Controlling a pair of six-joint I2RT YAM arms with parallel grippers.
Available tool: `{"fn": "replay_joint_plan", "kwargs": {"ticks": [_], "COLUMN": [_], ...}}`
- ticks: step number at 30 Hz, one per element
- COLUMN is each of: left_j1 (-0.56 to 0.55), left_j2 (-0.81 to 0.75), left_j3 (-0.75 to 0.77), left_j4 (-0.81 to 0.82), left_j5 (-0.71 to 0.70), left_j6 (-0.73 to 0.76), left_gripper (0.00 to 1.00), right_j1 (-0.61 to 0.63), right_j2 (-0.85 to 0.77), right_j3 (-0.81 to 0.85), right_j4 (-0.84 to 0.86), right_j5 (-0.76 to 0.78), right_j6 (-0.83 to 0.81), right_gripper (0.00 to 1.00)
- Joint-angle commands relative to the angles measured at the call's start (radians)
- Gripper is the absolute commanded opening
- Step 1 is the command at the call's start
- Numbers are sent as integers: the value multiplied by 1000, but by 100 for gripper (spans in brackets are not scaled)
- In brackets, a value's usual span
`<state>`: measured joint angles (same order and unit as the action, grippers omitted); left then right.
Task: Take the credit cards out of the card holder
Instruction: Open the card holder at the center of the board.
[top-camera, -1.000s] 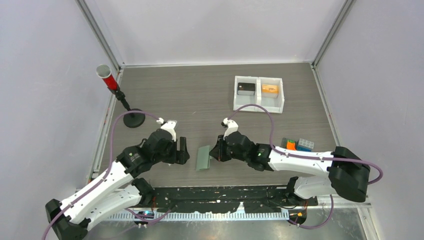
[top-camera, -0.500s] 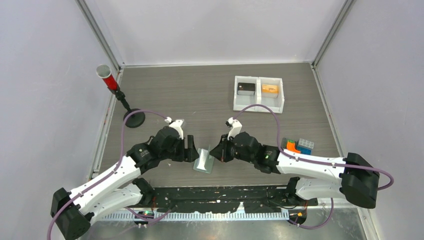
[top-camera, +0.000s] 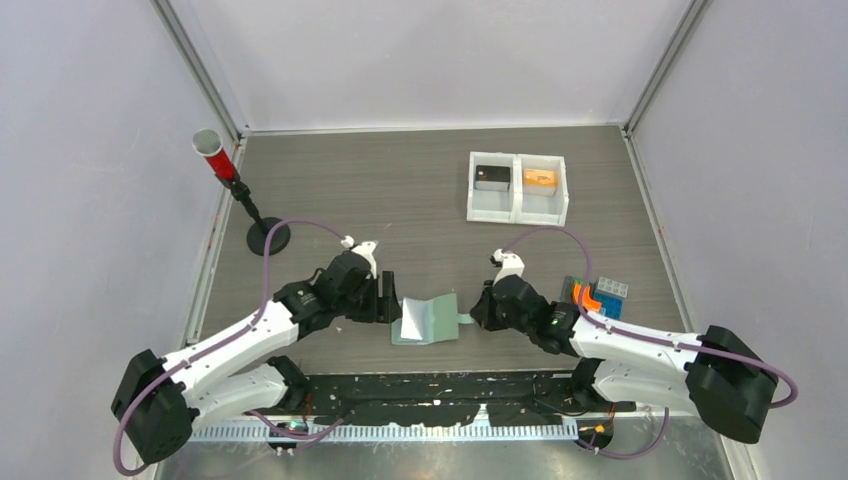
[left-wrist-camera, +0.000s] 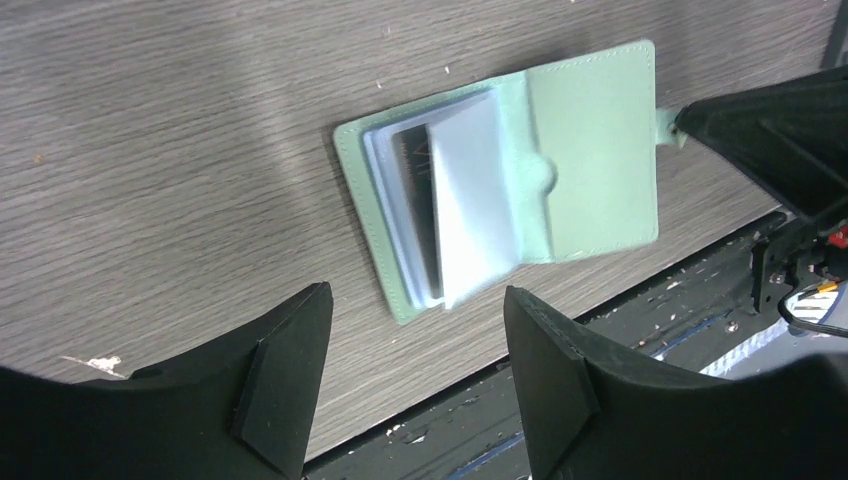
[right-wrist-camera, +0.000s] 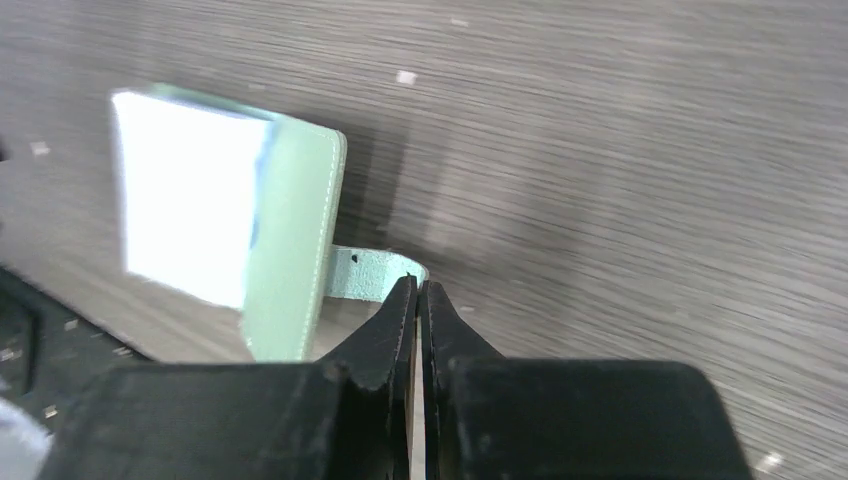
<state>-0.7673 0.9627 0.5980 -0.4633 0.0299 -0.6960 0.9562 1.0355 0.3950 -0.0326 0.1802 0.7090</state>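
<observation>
The sage-green card holder (top-camera: 428, 320) lies open near the table's front edge. In the left wrist view its cover (left-wrist-camera: 590, 150) is spread to the right and the pale blue-grey pocket leaves (left-wrist-camera: 470, 200) fan up. A dark sliver shows between the leaves. The credit cards stay hidden in the pockets. My right gripper (top-camera: 474, 318) (right-wrist-camera: 420, 285) is shut on the snap tab (right-wrist-camera: 365, 272) at the holder's right edge. My left gripper (top-camera: 392, 300) (left-wrist-camera: 415, 295) is open, just left of the holder, with nothing between its fingers.
A white two-compartment tray (top-camera: 518, 212) stands at the back right, with a black item (top-camera: 492, 177) and an orange item (top-camera: 540, 178) in it. A red cup on a stand (top-camera: 213, 155) is at the far left. Coloured blocks (top-camera: 597, 292) lie by the right arm. A black rail (top-camera: 440, 385) runs along the front edge.
The right gripper has pulled the tab rightward, and the folded holder has swung open flat. The left gripper moved right toward the holder, its jaws narrowing slightly.
</observation>
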Motion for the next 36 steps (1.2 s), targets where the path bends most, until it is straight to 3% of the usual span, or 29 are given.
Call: {"fn": "replay_joint_plan", "kwargs": {"ticks": [1, 13, 25, 36], "left_j1": [3, 22, 25, 24], "left_j2": [48, 183, 298, 349], "left_j3": [-12, 32, 80, 80], "left_j4": [89, 111, 187, 265], "left_j5": [29, 7, 149, 251], "left_j6": [-16, -25, 7, 0], "left_gripper": [65, 54, 34, 30], "right_j1": [-72, -109, -112, -112], "right_j2": [-22, 14, -23, -46], "right_j3": [-52, -50, -44, -21], "right_j4": [0, -1, 6, -16], "right_j5": [-34, -46, -85, -86], "right_j6": [-15, -33, -40, -39], "right_gripper": [5, 5, 6, 7]}}
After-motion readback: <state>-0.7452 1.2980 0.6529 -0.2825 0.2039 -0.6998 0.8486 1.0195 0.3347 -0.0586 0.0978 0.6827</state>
